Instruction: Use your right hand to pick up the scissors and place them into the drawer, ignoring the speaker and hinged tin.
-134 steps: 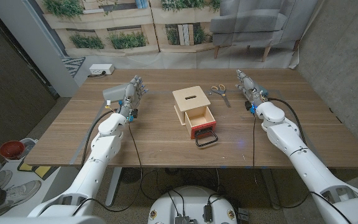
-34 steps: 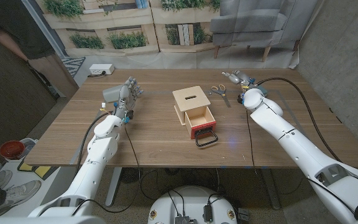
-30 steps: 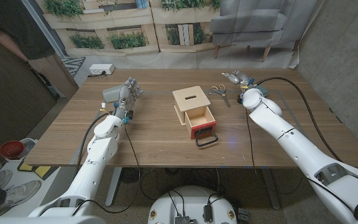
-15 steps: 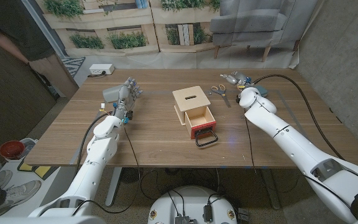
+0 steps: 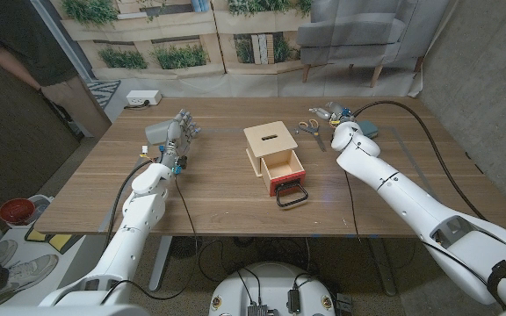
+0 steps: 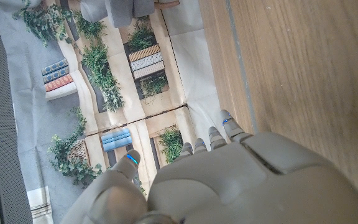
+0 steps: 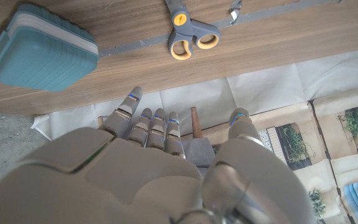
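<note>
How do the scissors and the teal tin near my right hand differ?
The scissors are thin and flat, grey with yellow-lined handle loops; the tin is a chunky, rounded teal box with a paler seam. The scissors lie nearer the wooden drawer box, the tin farther out past the right hand. Both rest untouched on the table.

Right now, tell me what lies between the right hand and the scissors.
Nothing: in the head view only bare table separates the right hand from the scissors. The right wrist view shows the same.
</note>
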`<control>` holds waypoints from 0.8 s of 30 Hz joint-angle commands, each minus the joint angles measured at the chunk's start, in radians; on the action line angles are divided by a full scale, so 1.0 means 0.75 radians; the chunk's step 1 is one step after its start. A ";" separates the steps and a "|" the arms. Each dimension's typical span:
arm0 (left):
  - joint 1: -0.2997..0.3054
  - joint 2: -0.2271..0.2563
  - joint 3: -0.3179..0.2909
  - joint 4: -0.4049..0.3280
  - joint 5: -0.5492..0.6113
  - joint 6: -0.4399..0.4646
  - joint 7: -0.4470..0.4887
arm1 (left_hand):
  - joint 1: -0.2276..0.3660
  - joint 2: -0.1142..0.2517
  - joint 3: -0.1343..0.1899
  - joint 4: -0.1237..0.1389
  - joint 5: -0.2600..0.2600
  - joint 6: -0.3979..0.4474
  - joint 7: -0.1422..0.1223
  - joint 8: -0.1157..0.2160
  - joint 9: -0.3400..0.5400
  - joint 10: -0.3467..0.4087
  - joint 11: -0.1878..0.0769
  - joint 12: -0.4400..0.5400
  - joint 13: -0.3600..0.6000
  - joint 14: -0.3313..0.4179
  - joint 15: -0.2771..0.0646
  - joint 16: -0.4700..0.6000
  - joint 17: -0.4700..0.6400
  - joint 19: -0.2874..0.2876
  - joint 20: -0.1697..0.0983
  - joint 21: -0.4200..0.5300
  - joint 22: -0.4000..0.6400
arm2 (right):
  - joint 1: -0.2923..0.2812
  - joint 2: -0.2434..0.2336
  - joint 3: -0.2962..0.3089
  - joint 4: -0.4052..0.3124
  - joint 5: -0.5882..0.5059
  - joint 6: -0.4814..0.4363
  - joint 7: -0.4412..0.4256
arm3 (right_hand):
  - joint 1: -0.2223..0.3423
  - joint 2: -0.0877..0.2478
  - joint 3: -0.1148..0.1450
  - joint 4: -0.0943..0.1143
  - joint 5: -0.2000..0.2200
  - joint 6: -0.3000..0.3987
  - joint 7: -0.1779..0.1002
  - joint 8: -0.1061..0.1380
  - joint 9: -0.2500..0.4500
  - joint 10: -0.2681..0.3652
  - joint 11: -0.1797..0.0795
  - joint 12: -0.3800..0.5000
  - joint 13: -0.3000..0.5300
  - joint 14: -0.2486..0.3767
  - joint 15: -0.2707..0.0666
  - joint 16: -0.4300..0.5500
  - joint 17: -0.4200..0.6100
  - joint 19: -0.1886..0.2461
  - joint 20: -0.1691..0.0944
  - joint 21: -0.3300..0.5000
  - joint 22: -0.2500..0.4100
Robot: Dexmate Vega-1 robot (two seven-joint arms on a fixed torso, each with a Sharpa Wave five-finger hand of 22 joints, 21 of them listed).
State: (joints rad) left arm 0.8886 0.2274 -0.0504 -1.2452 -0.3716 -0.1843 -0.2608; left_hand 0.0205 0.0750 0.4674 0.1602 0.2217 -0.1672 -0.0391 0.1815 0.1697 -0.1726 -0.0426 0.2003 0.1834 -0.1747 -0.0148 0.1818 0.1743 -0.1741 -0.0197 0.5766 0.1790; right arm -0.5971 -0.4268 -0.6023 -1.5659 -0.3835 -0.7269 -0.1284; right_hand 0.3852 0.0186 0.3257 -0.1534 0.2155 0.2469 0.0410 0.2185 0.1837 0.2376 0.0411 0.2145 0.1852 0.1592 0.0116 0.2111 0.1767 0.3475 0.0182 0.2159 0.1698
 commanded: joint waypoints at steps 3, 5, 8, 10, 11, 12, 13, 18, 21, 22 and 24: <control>-0.012 0.005 -0.003 0.019 -0.004 0.001 -0.004 | 0.005 0.062 -0.002 -0.002 0.007 -0.052 0.003 0.004 0.008 -0.107 0.003 0.006 0.006 -0.130 0.008 0.008 0.005 -0.158 0.008 -0.004 0.005 | 0.048 0.025 -0.057 0.046 -0.074 -0.080 0.039 | 0.025 -0.003 0.005 -0.008 0.008 0.018 -0.007 0.004 0.007 0.011 -0.003 0.005 0.005 0.014 -0.001 0.002 0.004 0.011 -0.001 0.006 0.004; -0.014 0.005 -0.003 0.023 -0.003 -0.002 -0.004 | 0.006 0.062 -0.003 -0.002 0.007 -0.053 0.004 0.003 0.008 -0.107 0.004 0.006 0.006 -0.131 0.008 0.007 0.005 -0.158 0.008 -0.004 0.005 | 0.056 0.027 -0.070 0.052 -0.086 -0.095 0.048 | 0.030 -0.005 0.006 -0.010 0.010 0.020 -0.008 0.004 0.007 0.013 -0.004 0.005 0.005 0.016 -0.002 0.002 0.004 0.015 -0.002 0.006 0.004; -0.016 0.004 -0.003 0.028 -0.004 -0.003 -0.004 | 0.006 0.062 -0.003 -0.002 0.007 -0.053 0.005 0.003 0.008 -0.107 0.003 0.006 0.006 -0.130 0.007 0.007 0.005 -0.157 0.008 -0.005 0.005 | 0.069 0.035 -0.089 0.065 -0.108 -0.120 0.052 | 0.050 -0.012 0.007 -0.017 0.016 0.044 -0.010 0.009 0.007 0.021 -0.008 0.004 0.005 0.030 -0.008 0.002 0.004 0.022 -0.003 0.004 0.003; -0.017 0.004 -0.003 0.031 -0.004 -0.003 -0.006 | 0.006 0.062 -0.003 -0.002 0.007 -0.052 0.005 0.003 0.008 -0.108 0.003 0.005 0.006 -0.129 0.007 0.008 0.005 -0.157 0.008 -0.006 0.005 | 0.081 0.041 -0.102 0.076 -0.121 -0.137 0.060 | 0.068 -0.020 0.006 -0.022 0.022 0.065 -0.016 0.014 0.007 0.033 -0.012 0.006 0.005 0.037 -0.010 0.000 0.003 0.032 -0.004 0.004 0.003; -0.018 0.004 -0.003 0.033 -0.005 -0.002 -0.006 | 0.006 0.062 -0.003 -0.002 0.007 -0.052 0.005 0.003 0.008 -0.108 0.003 0.005 0.006 -0.129 0.007 0.008 0.005 -0.157 0.008 -0.006 0.005 | 0.084 0.042 -0.106 0.080 -0.125 -0.140 0.062 | 0.075 -0.025 0.006 -0.023 0.025 0.068 -0.017 0.013 0.007 0.037 -0.020 0.006 0.005 0.045 -0.016 0.001 0.003 0.034 -0.005 0.003 0.003; -0.019 0.004 -0.002 0.034 -0.005 -0.003 -0.006 | 0.006 0.062 -0.003 -0.002 0.007 -0.052 0.005 0.003 0.008 -0.108 0.003 0.005 0.006 -0.130 0.007 0.008 0.005 -0.157 0.008 -0.006 0.005 | 0.087 0.043 -0.106 0.084 -0.124 -0.136 0.066 | 0.078 -0.027 0.005 -0.024 0.026 0.073 -0.018 0.014 0.007 0.038 -0.020 0.005 0.005 0.046 -0.018 0.001 0.003 0.036 -0.006 0.003 0.003; -0.020 0.004 -0.002 0.036 -0.005 -0.004 -0.007 | 0.006 0.062 -0.003 -0.002 0.007 -0.052 0.005 0.003 0.008 -0.108 0.004 0.005 0.006 -0.130 0.007 0.007 0.005 -0.157 0.008 -0.006 0.005 | 0.091 0.046 -0.109 0.090 -0.127 -0.140 0.069 | 0.082 -0.031 0.004 -0.024 0.027 0.076 -0.018 0.014 0.007 0.040 -0.021 0.005 0.005 0.048 -0.018 0.001 0.003 0.039 -0.008 0.003 0.003; -0.026 0.003 0.000 0.046 -0.004 -0.009 -0.008 | 0.006 0.063 -0.004 -0.002 0.007 -0.052 0.005 0.003 0.008 -0.108 0.003 0.005 0.006 -0.130 0.007 0.008 0.005 -0.157 0.008 -0.008 0.005 | 0.120 0.059 -0.147 0.129 -0.163 -0.172 0.084 | 0.111 -0.051 -0.001 -0.027 0.038 0.093 -0.019 0.013 0.006 0.060 -0.030 0.007 0.005 0.077 -0.029 0.003 0.003 0.057 -0.013 0.003 0.003; -0.029 0.002 0.000 0.050 -0.005 -0.010 -0.008 | 0.006 0.063 -0.004 -0.002 0.007 -0.051 0.007 0.004 0.008 -0.107 0.002 0.005 0.006 -0.130 0.008 0.008 0.005 -0.156 0.007 -0.008 0.005 | 0.125 0.062 -0.152 0.142 -0.171 -0.170 0.086 | 0.162 -0.069 -0.008 -0.022 0.058 0.113 -0.029 0.007 0.008 0.118 -0.022 0.018 0.008 0.152 -0.056 0.018 0.006 0.101 -0.022 0.009 0.005; -0.030 0.002 0.000 0.051 -0.004 -0.011 -0.008 | 0.006 0.063 -0.005 -0.002 0.007 -0.051 0.007 0.003 0.008 -0.108 0.002 0.005 0.006 -0.130 0.006 0.008 0.005 -0.156 0.007 -0.009 0.006 | 0.127 0.062 -0.157 0.145 -0.178 -0.171 0.087 | 0.174 -0.068 -0.010 -0.017 0.064 0.121 -0.030 0.006 0.008 0.142 -0.018 0.023 0.009 0.178 -0.062 0.024 0.008 0.107 -0.024 0.007 0.006; -0.032 0.002 0.000 0.054 -0.004 -0.011 -0.008 | 0.006 0.063 -0.005 -0.002 0.007 -0.052 0.005 0.003 0.008 -0.107 0.002 0.005 0.006 -0.130 0.006 0.007 0.005 -0.156 0.007 -0.009 0.006 | 0.129 0.065 -0.161 0.151 -0.186 -0.169 0.086 | 0.177 -0.065 -0.014 -0.011 0.067 0.126 -0.030 0.005 0.008 0.151 -0.019 0.025 0.010 0.194 -0.070 0.029 0.012 0.110 -0.026 0.006 0.006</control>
State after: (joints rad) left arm 0.8790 0.2299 -0.0518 -1.2279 -0.3745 -0.1887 -0.2651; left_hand 0.0205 0.0750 0.4675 0.1601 0.2217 -0.1672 -0.0391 0.1815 0.1697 -0.1725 -0.0426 0.2003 0.1834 -0.1747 -0.0148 0.1818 0.1743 -0.1741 -0.0197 0.5725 0.1789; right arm -0.5251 -0.3905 -0.6900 -1.4897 -0.4487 -0.7998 -0.0952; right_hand 0.5066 -0.0285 0.3197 -0.1667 0.2591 0.3289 0.0159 0.2236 0.1875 0.3333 0.0253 0.2224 0.1894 0.2816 -0.0336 0.2226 0.1795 0.4191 0.0000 0.2159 0.1698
